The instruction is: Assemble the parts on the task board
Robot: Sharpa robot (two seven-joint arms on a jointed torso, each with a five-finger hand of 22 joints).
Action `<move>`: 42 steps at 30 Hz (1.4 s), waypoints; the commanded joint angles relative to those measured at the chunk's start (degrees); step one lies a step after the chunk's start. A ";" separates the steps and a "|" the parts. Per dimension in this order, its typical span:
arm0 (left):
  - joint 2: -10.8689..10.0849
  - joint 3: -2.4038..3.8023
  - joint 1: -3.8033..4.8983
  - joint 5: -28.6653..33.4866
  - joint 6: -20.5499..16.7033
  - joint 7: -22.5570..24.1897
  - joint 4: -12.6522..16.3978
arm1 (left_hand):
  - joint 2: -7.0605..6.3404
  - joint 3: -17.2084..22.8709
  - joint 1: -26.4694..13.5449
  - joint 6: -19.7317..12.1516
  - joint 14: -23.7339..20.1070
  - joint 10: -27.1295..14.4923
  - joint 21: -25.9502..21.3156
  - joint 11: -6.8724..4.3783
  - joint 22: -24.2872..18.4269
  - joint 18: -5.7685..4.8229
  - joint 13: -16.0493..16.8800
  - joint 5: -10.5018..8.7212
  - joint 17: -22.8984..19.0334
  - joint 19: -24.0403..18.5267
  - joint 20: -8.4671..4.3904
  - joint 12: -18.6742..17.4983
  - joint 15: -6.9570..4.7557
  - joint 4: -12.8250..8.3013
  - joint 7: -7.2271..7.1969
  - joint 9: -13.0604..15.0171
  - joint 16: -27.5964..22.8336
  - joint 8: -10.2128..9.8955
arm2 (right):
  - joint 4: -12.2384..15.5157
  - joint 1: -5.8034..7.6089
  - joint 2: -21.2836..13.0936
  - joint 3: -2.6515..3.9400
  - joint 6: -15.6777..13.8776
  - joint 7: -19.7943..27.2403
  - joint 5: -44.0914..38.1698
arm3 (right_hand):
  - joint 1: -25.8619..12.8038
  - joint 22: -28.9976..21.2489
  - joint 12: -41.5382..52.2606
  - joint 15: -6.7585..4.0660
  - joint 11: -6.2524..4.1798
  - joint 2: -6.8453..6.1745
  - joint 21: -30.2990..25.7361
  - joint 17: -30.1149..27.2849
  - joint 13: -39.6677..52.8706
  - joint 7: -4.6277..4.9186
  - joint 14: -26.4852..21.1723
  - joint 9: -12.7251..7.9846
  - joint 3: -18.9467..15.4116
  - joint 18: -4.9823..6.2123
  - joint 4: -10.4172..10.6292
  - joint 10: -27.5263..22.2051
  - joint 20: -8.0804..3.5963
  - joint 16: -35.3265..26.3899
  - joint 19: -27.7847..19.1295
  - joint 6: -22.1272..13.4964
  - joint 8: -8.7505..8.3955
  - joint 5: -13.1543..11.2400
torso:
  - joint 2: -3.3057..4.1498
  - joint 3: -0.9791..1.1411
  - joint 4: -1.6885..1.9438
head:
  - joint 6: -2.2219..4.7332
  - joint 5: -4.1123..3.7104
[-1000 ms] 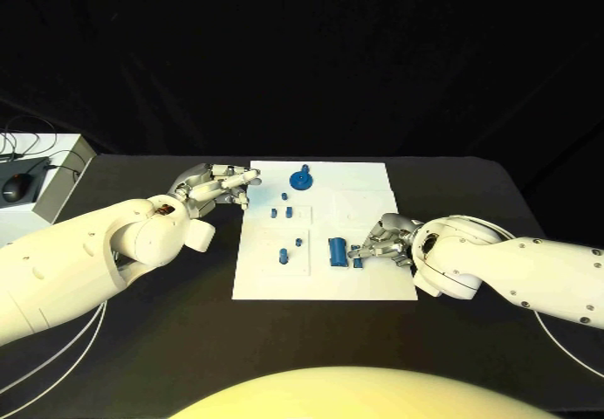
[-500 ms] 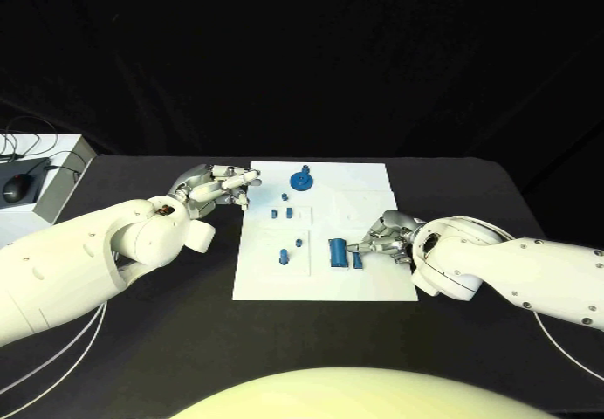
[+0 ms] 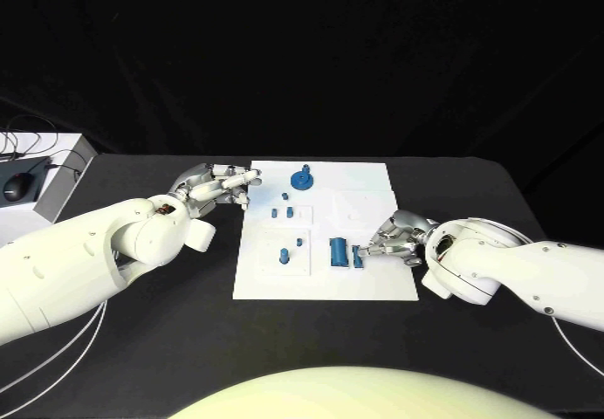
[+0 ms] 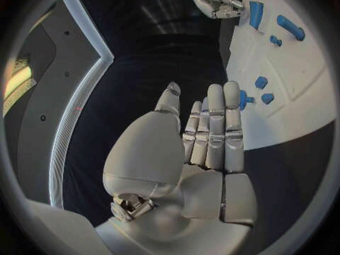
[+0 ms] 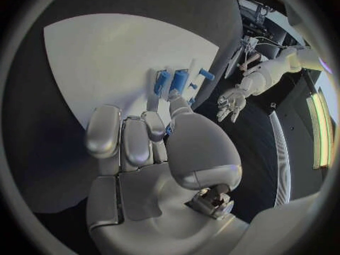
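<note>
The white task board (image 3: 359,196) lies mid-table. On it are a round blue part (image 3: 302,180) at the far edge, several small blue pegs (image 3: 284,256) on the left half and a larger blue cylinder (image 3: 338,251) near the middle. My right hand (image 3: 393,240) is over the board's right half, just right of the cylinder. Its thumb and fingers hold nothing; a small blue part (image 3: 358,259) lies on the board near the fingertips. My left hand (image 3: 221,185) hovers at the board's far left edge. Its fingers (image 4: 212,124) are straight and hold nothing.
A white box (image 3: 51,175) with a black mouse (image 3: 17,187) and cables sits at the table's far left. The black table (image 3: 315,340) surrounds the board. Both forearms lie on either side of the board.
My right hand has shifted slightly to the right and its forearm has swung outward, with the small blue part still at its fingertips. The left hand has not moved.
</note>
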 commanded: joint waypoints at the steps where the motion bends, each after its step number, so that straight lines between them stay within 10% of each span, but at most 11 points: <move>1: 0.01 0.05 -0.03 -0.23 0.89 0.25 0.19 | -0.05 0.14 0.03 -0.18 -0.21 -0.40 -0.39 0.09 -0.07 1.01 0.05 -0.17 -0.06 0.14 -0.03 0.17 0.23 0.11 -0.01 0.05 -0.11 -0.06 | 0.91 -0.08 -0.78 0.01 2.85 2.88 0.35 | 1.92 7.82 0.39 -0.32 -0.08 -0.31 0.57 0.17 0.13 -0.25 0.10 0.26 0.53 0.30 -1.76 0.49 -0.48 0.12 4.12 0.35 0.51 -1.25 | 0.01 0.04 -0.02 | -0.08 0.01; 12: 0.01 0.05 -0.03 -0.27 0.93 0.23 0.14 | -0.05 0.14 0.03 -0.18 -0.21 -0.40 -0.39 0.09 -0.07 1.01 0.05 -0.17 -0.06 0.14 -0.03 0.17 0.23 0.11 -0.01 0.05 -0.11 -0.06 | 2.52 -0.72 -1.93 0.01 3.45 2.60 -0.87 | 4.34 7.95 0.61 -0.62 -0.49 -2.96 1.08 0.80 0.48 -0.87 0.14 1.51 3.35 -0.02 -2.47 0.87 -0.84 0.12 4.15 0.47 3.57 -6.37 | 0.00 0.05 -0.03 | 0.04 -0.15; 42: -0.07 0.05 -0.04 -0.39 0.98 0.06 0.20 | 0.00 0.16 0.08 -0.09 -0.23 -0.39 -0.40 0.09 -0.07 1.01 0.05 -0.16 -0.06 0.14 -0.03 0.18 0.22 0.04 -0.03 0.05 -0.13 -0.06 | -0.45 -1.38 0.31 0.01 2.94 -1.13 -2.55 | 3.88 8.03 0.60 -0.89 -0.83 0.34 1.56 1.17 0.78 -1.33 0.24 1.43 2.01 -0.19 -2.40 1.18 -1.12 0.07 4.16 -0.19 5.41 -3.94 | -0.01 0.00 -0.03 | -0.28 -0.11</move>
